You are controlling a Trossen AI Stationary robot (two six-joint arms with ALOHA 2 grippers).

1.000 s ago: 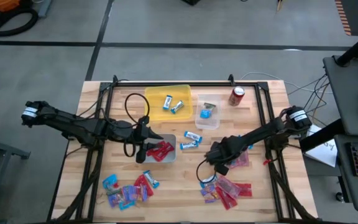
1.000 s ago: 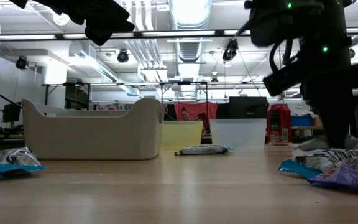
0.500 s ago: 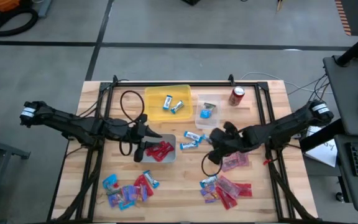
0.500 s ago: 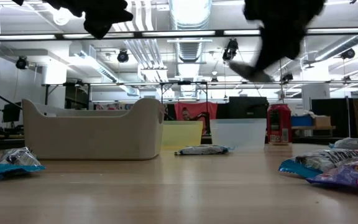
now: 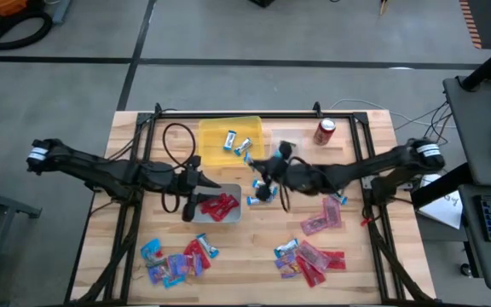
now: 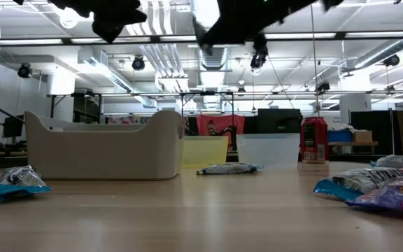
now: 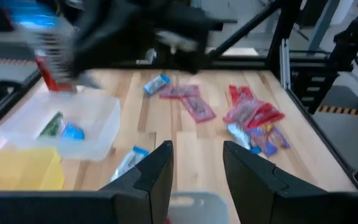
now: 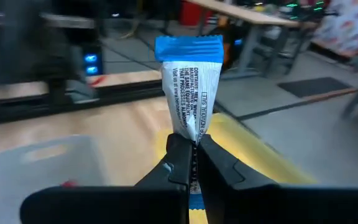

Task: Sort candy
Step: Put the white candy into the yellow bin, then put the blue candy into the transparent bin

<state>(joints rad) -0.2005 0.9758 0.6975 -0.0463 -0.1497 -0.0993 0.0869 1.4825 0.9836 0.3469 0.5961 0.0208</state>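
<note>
Right hand (image 8: 191,163) is pinching a blue-and-silver wrapped mini bar (image 8: 190,87), probably near the yellow plastic bin (image 5: 228,141). Left hand (image 7: 194,165) hangs released over the white bin (image 5: 220,207) of red packets.

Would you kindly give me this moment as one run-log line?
right gripper: shut on blue-and-silver mini bar, near yellow bin | left gripper: open, over white bin

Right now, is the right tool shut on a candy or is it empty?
Shut on one. In the right wrist view, the right tool pinches the bottom end of a blue-and-silver mini bar, which stands upright above its fingers.
</note>
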